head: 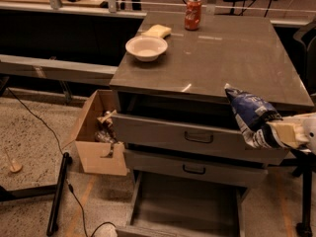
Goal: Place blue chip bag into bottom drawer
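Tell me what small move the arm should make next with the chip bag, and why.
Probably lower the pincer and ease it left in the view. It holds the blue chip bag in the air by the right front corner of the cabinet, while the open bottom drawer lies well below and further left.

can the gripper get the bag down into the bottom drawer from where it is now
Probably yes. The gripper, holding the bag in front of the upper drawers, is above and to the side of the bottom drawer, which is pulled out past them with its floor in plain view.
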You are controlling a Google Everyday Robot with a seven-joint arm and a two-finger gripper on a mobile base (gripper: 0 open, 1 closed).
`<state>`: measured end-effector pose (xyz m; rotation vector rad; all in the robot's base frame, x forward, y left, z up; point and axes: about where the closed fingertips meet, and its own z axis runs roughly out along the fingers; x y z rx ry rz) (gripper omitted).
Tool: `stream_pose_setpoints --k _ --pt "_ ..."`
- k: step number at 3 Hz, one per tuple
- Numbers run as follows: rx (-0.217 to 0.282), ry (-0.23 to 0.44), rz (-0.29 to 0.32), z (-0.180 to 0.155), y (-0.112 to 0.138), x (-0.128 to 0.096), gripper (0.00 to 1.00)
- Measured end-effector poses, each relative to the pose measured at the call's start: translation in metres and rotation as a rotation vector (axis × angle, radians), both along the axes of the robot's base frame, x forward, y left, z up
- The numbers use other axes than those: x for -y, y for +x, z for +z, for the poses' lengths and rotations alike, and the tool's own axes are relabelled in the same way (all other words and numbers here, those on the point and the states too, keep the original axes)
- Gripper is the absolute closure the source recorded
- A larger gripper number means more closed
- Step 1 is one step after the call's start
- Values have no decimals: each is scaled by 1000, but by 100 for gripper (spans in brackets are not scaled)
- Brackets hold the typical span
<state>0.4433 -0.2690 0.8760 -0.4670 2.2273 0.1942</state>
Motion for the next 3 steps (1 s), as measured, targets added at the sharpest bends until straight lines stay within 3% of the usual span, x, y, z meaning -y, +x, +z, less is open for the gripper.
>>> stream_pose_setpoints --k 1,2,3 --pt "-17 -8 7 -7 -3 -4 100" --pt "-106 34 15 -57 -26 -20 100" --pt "-230 119 40 -146 -55 -53 100"
